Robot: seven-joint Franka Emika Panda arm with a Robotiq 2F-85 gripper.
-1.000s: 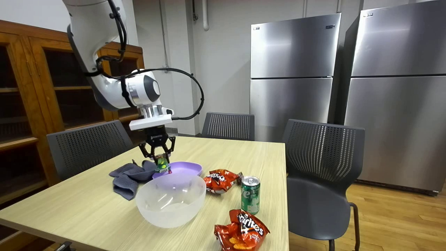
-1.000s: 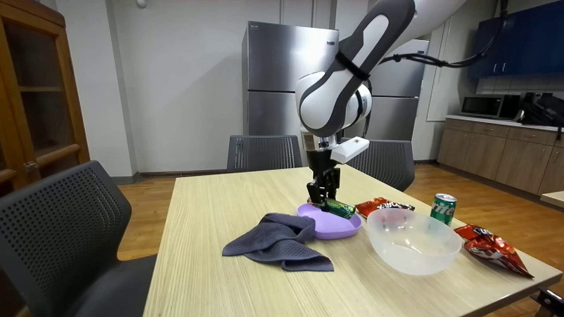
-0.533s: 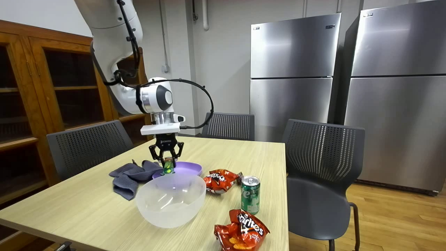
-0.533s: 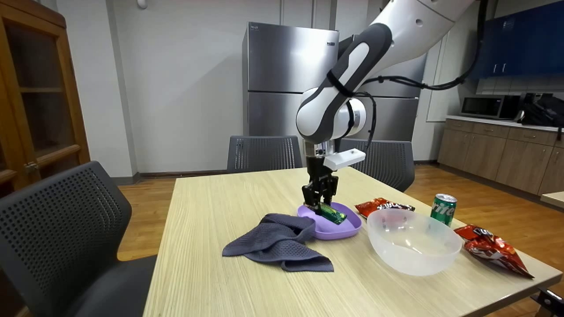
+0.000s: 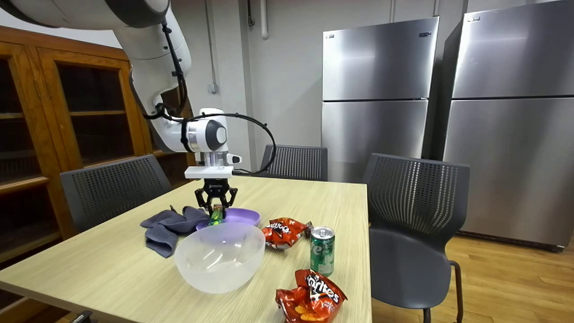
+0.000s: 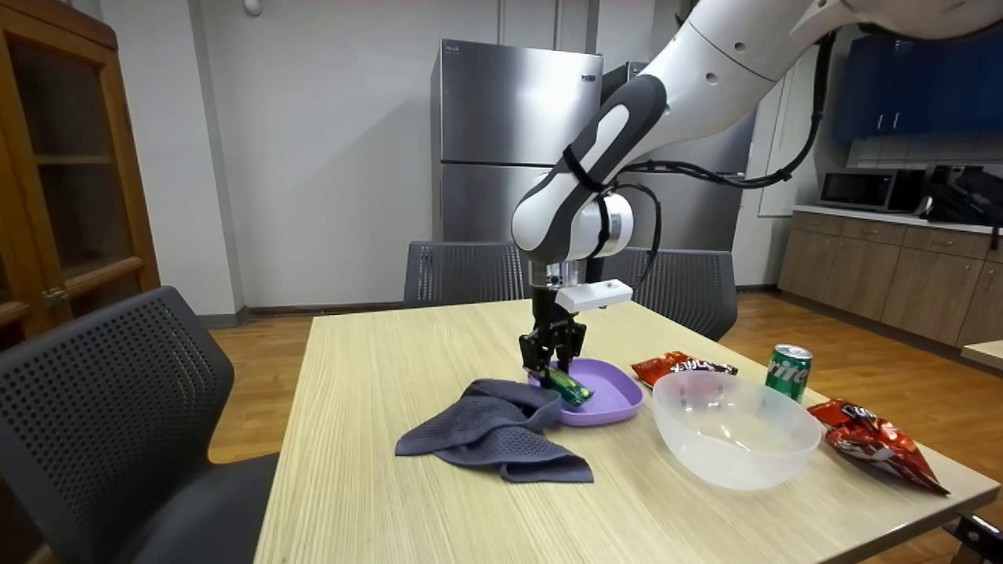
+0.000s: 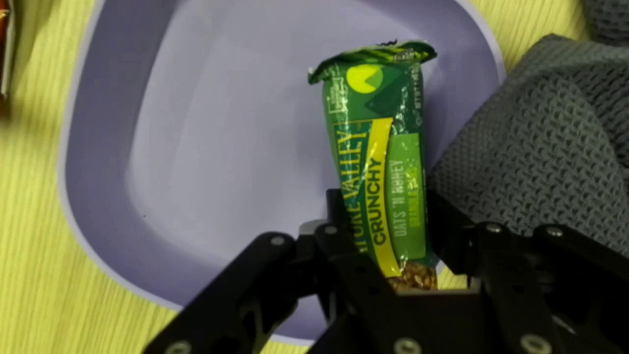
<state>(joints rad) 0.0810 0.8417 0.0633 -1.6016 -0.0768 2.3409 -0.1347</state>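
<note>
Firmly, my gripper [image 7: 387,211] has its jaws clamped on the long sides of a green granola bar [image 7: 376,162], one jaw on its nine o'clock side and one on its three o'clock side in the wrist view. There the bar points almost to twelve o'clock, its printed face up and reading "Crunchy", while its near end runs toward six, partly hidden behind me. I have it over the three o'clock part of a purple dish [image 7: 221,123]; whether its underside touches the dish, I cannot tell. A dark grey cloth [image 7: 535,142] bunches at three o'clock from the bar, just beside it, and overlaps the dish's rim in that view.

Seen from where I hang in an exterior view, a frosted bowl [image 5: 215,273] stands at six o'clock, in front of part of the dish. A red chip bag [image 5: 282,233] lies between three and four, with a green soda can [image 5: 322,253] upright near it, just short of four. A second red bag [image 5: 311,296] lies between four and five. All rest on a pale wooden table [image 5: 107,255]. A steel refrigerator [image 5: 376,112] stands beyond, at about two.
</note>
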